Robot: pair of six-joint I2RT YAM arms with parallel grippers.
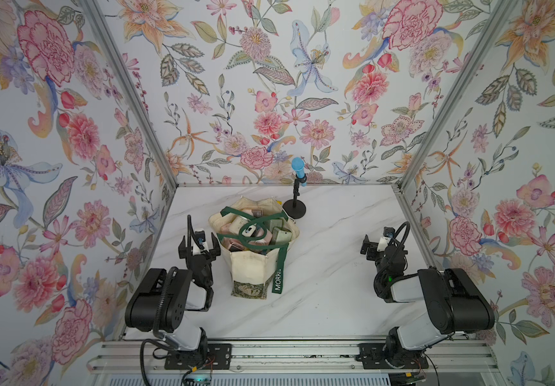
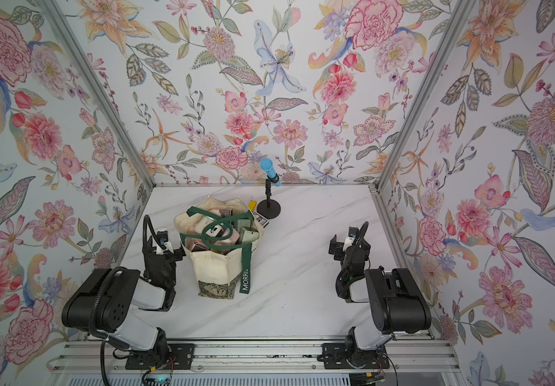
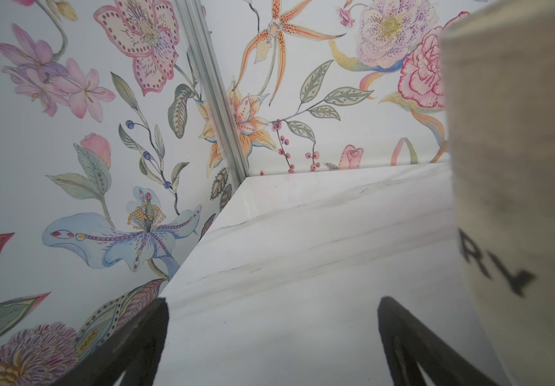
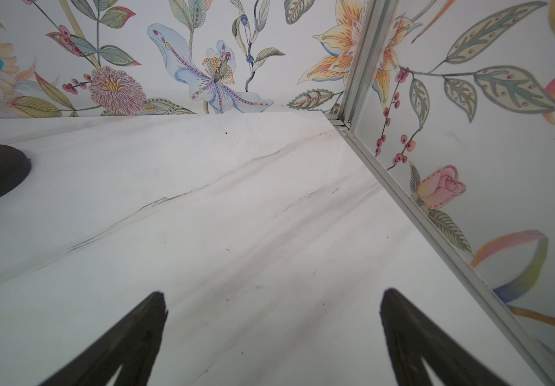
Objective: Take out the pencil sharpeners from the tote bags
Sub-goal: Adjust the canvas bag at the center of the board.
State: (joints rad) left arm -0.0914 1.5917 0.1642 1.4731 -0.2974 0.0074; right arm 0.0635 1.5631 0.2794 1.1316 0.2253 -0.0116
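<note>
Enclosing the work cell on three sides, floral wallpaper panels (image 1: 269, 83) rise from a white marble-pattern table (image 1: 319, 300). Two black-and-white arms are mounted on a rail at the near edge. The left arm (image 1: 159, 300) and the right arm (image 1: 453, 300) are both folded low over the table.

The tote bag (image 1: 249, 267) stands upright on the table left of centre, mouth open to the top. It is cream canvas with a green leafy base strip (image 1: 247, 289). Its dark green handles (image 1: 242, 231) lie looped across the opening, and a strap (image 1: 278, 280) lettered "MORRIS" hangs down the near side.

A microphone stand (image 1: 295, 197) with a blue head stands behind the bag, near the back wall, with its round black base on the table.

The left gripper (image 3: 272, 307) sits just beside the left wall of the bag. Its fingers are spread wide with nothing between them, and the left wrist view shows the canvas close alongside. Contact with the bag cannot be confirmed. The right gripper (image 4: 274, 295) is well apart from the bag, over bare table toward the right wall. Its fingers are likewise spread wide and hold nothing.

The pencil sharpeners (image 1: 281, 235) fill the bag to its rim: boxy units in pink, cream and sage green, piled at mixed angles under the handles. All sharpeners in view are inside the bag.

In a top view, a yellow bar (image 2: 252, 204) and a small printed box (image 2: 260, 220) lie on the table between the bag and the stand base.
</note>
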